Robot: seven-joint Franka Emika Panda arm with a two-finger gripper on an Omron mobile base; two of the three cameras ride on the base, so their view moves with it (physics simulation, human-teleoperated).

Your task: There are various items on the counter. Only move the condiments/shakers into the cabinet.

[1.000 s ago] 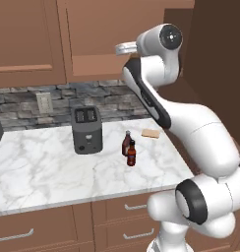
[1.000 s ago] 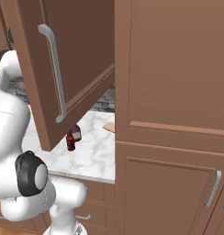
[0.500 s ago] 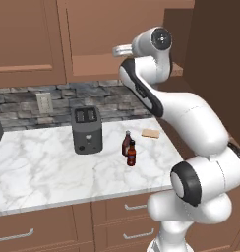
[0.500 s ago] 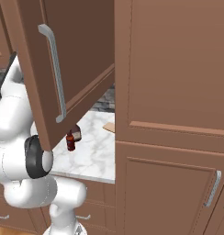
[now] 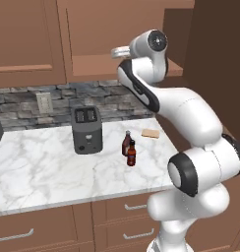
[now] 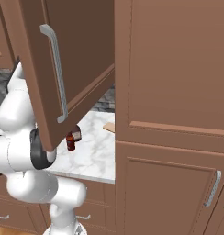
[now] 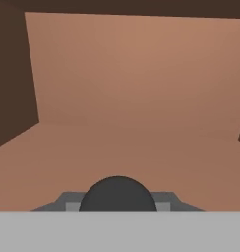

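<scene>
Dark, rounded shaker cap [image 7: 118,193] sits between the tool's [image 7: 118,199] fingers in the hand view, the tool closed on the shaker inside the brown wooden cabinet [image 7: 132,88], just above its plain shelf [image 7: 117,152]. Below, on the marble desk [image 5: 48,162], two small bottles [image 5: 129,147] stand side by side, touching or nearly so. A dark grey toaster [image 5: 87,130] sits left of them, and a flat tan slab [image 5: 150,133] lies near the desk's right end.
</scene>
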